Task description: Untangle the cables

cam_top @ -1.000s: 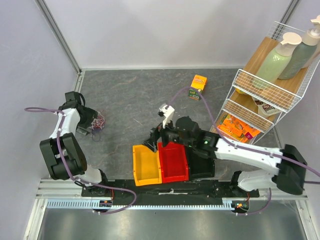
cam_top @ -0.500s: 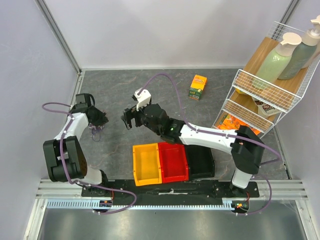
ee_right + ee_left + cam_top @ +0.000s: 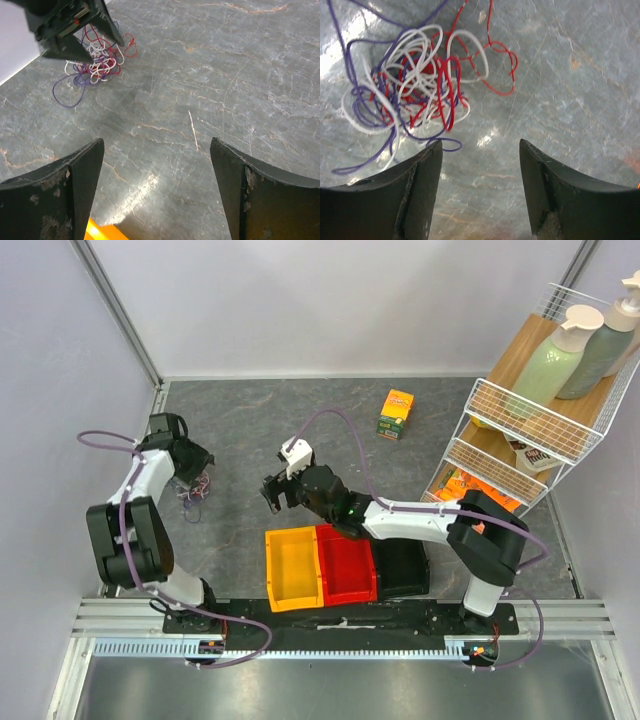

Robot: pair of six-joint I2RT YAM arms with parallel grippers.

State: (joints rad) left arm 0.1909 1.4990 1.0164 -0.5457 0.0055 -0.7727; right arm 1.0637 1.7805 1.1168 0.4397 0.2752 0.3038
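The cables [image 3: 196, 488] lie in one tangled heap of thin purple, red and white loops on the grey floor at the left. In the left wrist view the cables [image 3: 415, 90] lie just ahead of the left gripper [image 3: 480, 150], which is open and empty. The left gripper [image 3: 192, 460] hovers right over the heap's far side. The right gripper [image 3: 272, 490] is open and empty above bare floor, to the right of the heap. In the right wrist view the cables [image 3: 97, 62] show far ahead of the right gripper [image 3: 157, 150], under the left gripper [image 3: 75, 27].
Yellow bin [image 3: 292, 568], red bin [image 3: 346, 562] and a black bin [image 3: 404, 562] stand side by side near the arm bases. An orange box [image 3: 397, 412] lies at the back. A wire shelf rack [image 3: 530, 430] with bottles and snack packs stands at the right.
The right arm swung from over the bins out to the left, then drew back a little to the right. The left gripper shifted slightly over the cable heap.
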